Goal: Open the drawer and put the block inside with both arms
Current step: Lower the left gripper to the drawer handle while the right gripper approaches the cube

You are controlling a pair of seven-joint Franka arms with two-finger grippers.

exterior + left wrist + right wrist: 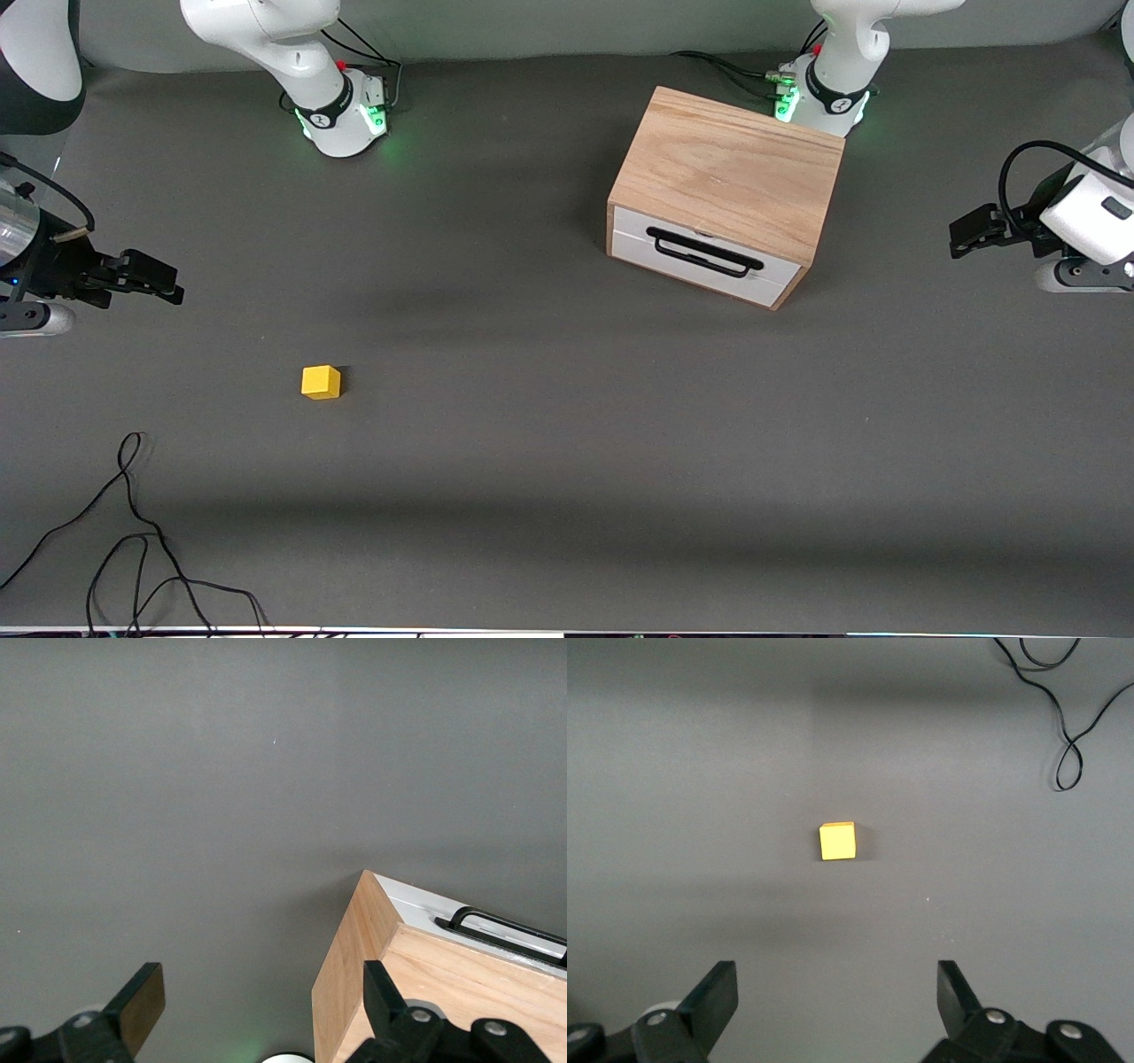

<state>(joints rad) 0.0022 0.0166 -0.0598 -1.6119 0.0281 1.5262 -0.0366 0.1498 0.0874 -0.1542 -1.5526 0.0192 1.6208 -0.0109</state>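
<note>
Now the drawer (704,257) is closed, the block (321,382) lies on the counter (549,443), and the left gripper (261,1005) and the right gripper (837,1001) hover with fingers spread.

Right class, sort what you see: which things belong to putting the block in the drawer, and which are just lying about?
Job: drawer, shut; block; left hand, open; right hand, open.
Lying about: black cable on the table.

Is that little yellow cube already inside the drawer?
No, the yellow block sits on the bare table, apart from the wooden box, whose drawer is shut.
</note>
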